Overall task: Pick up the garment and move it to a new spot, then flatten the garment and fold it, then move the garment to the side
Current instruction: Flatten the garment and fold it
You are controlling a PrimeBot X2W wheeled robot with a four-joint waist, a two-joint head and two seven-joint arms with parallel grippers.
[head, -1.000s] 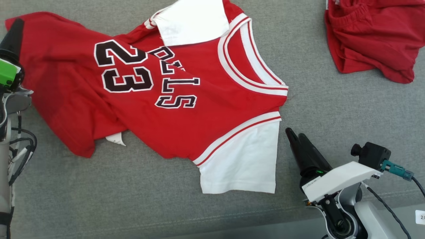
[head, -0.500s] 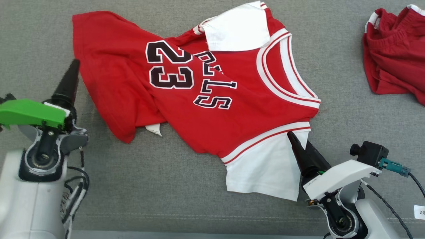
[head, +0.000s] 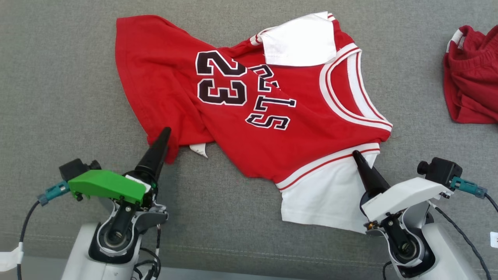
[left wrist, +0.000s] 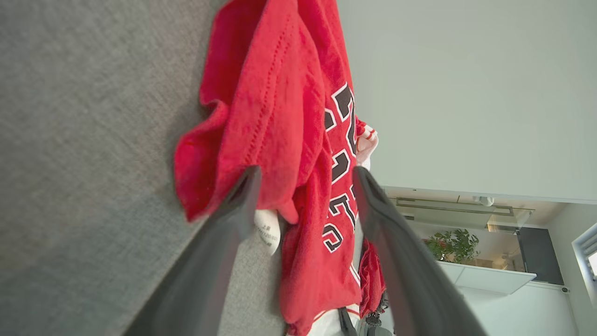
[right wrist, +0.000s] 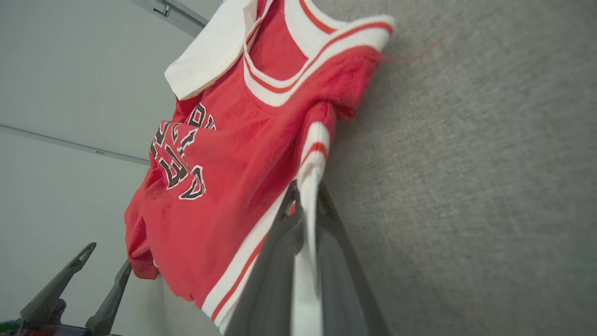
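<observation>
Jersey (head: 249, 116) lies lengthwise left to right across frame, collar (head: 350, 89) pointing right, right claw (head: 356, 155) clamped on white sleeve (head: 327, 194), left claw (left wrist: 306, 173) wide at hem (head: 134, 89).

The jersey (head: 233, 132) is bright red with white sleeves (head: 323, 202), white-and-red striped bands at neck and armholes, and black "23" and lettering outlined in white; its label (head: 199, 149) is white. The worktop (head: 58, 97) is grey woven cloth. The shorts (head: 472, 93) are darker red. The left end effector (head: 165, 134) has black fingers and a green cover (head: 103, 186); the right end effector (head: 356, 154) has black fingers and a white cover (head: 404, 196).
</observation>
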